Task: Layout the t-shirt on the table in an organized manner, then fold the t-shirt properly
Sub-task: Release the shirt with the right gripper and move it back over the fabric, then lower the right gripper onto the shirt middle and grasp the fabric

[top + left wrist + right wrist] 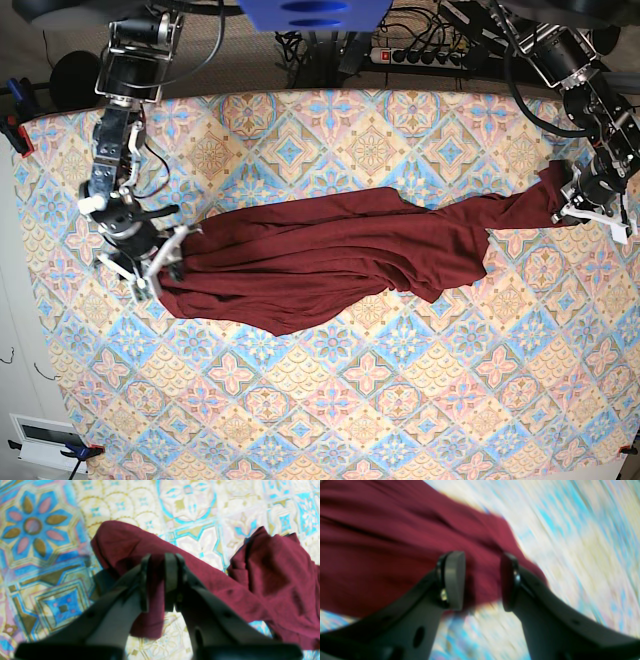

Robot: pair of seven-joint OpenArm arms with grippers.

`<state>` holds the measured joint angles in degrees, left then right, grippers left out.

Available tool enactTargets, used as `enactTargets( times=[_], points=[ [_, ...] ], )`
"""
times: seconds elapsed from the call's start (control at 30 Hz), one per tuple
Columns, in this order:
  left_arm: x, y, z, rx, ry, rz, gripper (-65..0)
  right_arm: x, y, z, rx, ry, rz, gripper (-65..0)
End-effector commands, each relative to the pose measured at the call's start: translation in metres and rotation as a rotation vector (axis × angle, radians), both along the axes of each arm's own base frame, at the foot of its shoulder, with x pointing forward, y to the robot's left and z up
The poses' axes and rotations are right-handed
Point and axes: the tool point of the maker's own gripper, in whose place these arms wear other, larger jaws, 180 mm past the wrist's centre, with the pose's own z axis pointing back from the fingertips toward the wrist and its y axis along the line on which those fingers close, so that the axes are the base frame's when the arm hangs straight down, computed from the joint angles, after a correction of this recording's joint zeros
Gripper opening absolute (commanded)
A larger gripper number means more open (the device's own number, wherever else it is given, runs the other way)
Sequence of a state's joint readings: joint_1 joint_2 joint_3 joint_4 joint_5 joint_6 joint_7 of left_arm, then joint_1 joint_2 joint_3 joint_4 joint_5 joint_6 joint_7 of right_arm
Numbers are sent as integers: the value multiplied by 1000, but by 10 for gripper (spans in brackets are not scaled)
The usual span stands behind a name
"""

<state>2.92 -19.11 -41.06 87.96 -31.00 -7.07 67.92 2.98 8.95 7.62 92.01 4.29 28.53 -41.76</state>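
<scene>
The t-shirt point(330, 260) lies stretched but twisted across the table point(400, 420). The left gripper point(160, 580) pinches a sleeve end; the right gripper point(481, 580) hangs parted (nothing clamped), so any pull could just bunch the fabric sideways.

The t-shirt point(320, 255) lies stretched across the counter point(400, 420), between the right gripper point(165, 262) and the left gripper point(585, 205).

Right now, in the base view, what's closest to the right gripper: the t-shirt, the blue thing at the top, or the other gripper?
1. The t-shirt: its end sits right at the right gripper, on the view's left.
2. The blue thing: top middle, beyond the table.
3. The left gripper: far right edge.
</scene>
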Motion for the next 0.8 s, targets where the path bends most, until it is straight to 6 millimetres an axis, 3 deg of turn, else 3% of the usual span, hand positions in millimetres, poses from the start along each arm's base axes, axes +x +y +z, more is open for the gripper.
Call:
enactTargets(
  times=[0.0, 0.33, 0.5, 0.77],
  points=[
    [5, 9, 13, 30, -30, 7, -560, 4, 10, 7, 11, -28, 13, -421],
    [6, 3, 11, 22, -31, -2, -556, 2, 96, 5, 195, -27, 106, -421],
    [6, 3, 11, 22, -32, -2, -553, 3, 103, 5, 206, -26, 116, -421],
    [8, -7, 6, -5, -37, -2, -553, -3, 148, 8, 173, -22, 270, -421]
  ],
)
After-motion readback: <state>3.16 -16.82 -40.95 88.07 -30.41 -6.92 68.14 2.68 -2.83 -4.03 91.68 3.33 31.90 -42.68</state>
